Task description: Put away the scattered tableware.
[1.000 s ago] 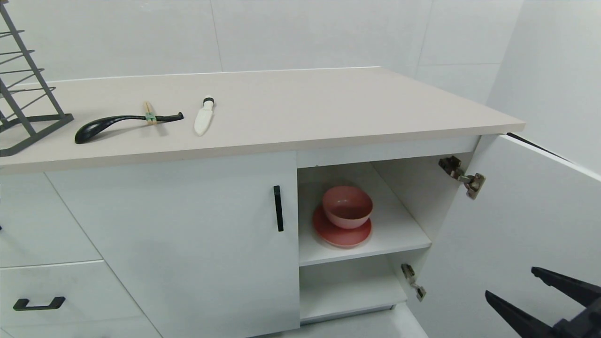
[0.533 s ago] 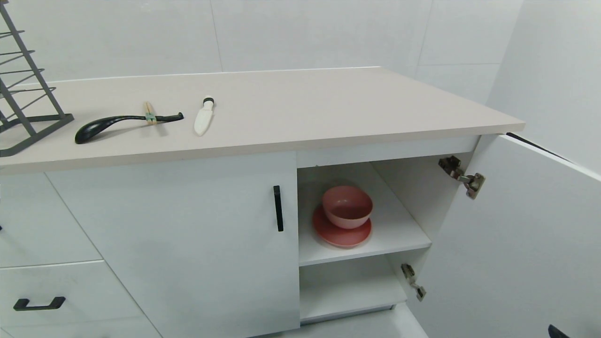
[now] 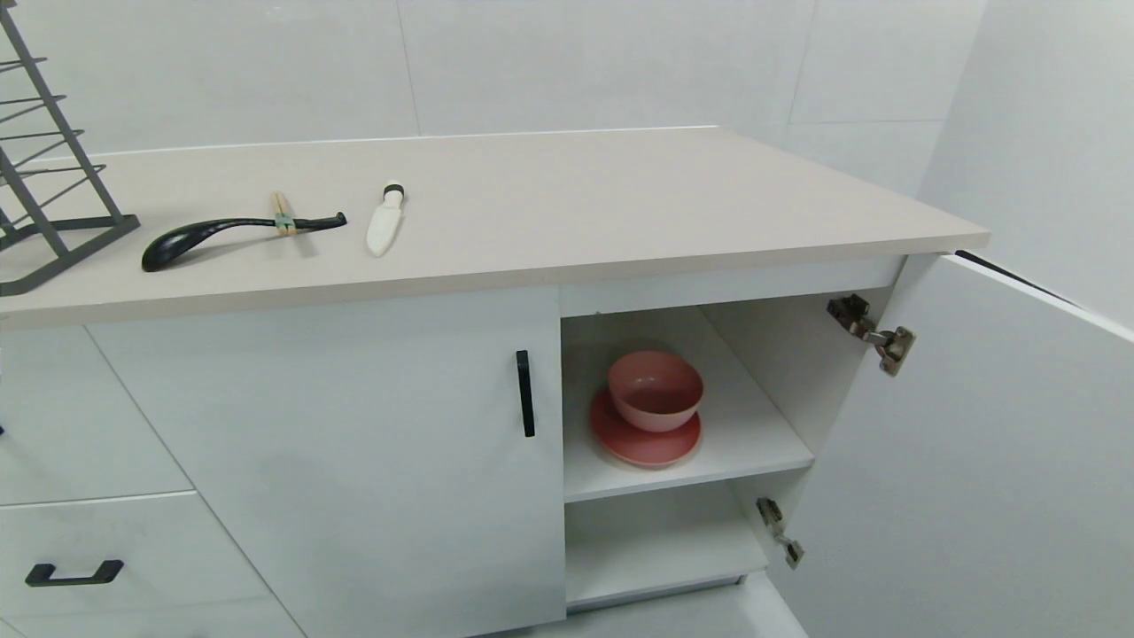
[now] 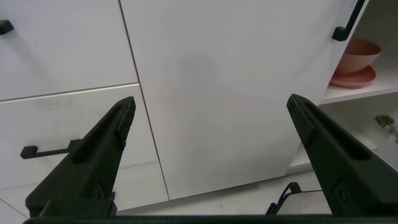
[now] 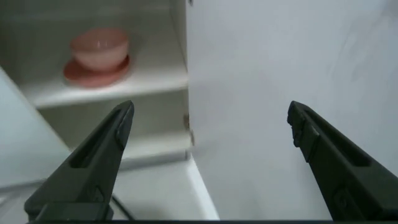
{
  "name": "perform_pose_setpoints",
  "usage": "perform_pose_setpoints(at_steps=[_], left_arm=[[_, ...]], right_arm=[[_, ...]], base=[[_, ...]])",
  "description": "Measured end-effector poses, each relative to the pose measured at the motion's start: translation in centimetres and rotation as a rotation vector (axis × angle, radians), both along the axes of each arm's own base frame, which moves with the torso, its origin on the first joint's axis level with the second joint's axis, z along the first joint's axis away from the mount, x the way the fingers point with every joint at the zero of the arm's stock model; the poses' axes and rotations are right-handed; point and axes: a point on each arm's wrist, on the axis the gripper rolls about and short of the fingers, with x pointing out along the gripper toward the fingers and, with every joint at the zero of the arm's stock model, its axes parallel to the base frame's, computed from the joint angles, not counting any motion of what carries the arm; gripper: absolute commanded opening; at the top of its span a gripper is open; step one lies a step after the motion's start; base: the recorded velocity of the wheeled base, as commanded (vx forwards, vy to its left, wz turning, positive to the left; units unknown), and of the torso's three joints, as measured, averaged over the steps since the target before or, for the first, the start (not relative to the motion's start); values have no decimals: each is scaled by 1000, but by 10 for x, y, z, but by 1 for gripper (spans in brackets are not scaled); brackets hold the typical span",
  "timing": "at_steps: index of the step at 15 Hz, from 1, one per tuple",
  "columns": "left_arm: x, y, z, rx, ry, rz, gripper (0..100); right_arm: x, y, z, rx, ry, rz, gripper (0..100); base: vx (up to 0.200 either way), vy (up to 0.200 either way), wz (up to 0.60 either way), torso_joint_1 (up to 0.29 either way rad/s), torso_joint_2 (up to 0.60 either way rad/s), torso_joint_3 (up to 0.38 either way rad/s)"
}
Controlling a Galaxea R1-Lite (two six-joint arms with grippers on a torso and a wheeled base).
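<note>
Cabinet: a white floor cabinet [image 3: 354,443] with a pale beige countertop [image 3: 620,195]. Its left door is closed. Its white right-hand door [image 3: 974,443] stands wide open, showing two white shelves.

Rack: a dark grey wire rack [image 3: 44,177] stands on the countertop's far left end, with nothing visible in it.

Left gripper: the black two-fingered left gripper [image 4: 211,102] hangs low in front of the closed door, jaws spread wide and holding nothing.

Right gripper: the black two-fingered right gripper [image 5: 211,107] sits low, facing the open compartment and the inside of the open door. Its jaws are spread wide and hold nothing.

Plate: a round coral-red plate [image 3: 645,443] lies flat on the upper shelf [image 3: 753,443]. It looks put away.

Bowl: a round pink bowl [image 3: 656,390] sits upright on the plate. It also looks put away.

Ladle: a glossy black ladle [image 3: 204,237] lies on the countertop towards the left, near the rack. It is not yet put away.

Knife: a small cream-white knife with a black end [image 3: 384,221] lies just right of the ladle, apart from it. It is not yet put away.

Chopsticks: a short pair of pale wooden chopsticks with a green band [image 3: 282,213] lies across the ladle's handle. They are not yet put away.

Progress: roughly two of five pieces appear stored. Three utensils are left to collect, and the open door probably needs closing afterwards.
</note>
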Motion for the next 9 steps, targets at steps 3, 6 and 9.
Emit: perform_pose_setpoints(at_steps=[3,6,9], left_arm=[[0,0,0,0,0,0,100],[0,0,0,-1,1,0,100],[0,0,0,-1,1,1,100]], right_arm=[[-3,0,-1,5,-41,47,100],[-5,0,-2,6,-70,34,100],[-8,0,-2,3,-112,19,100]], base=[[0,0,0,0,0,0],[0,-67,0,2,1,1],[0,-133,0,2,0,-2]])
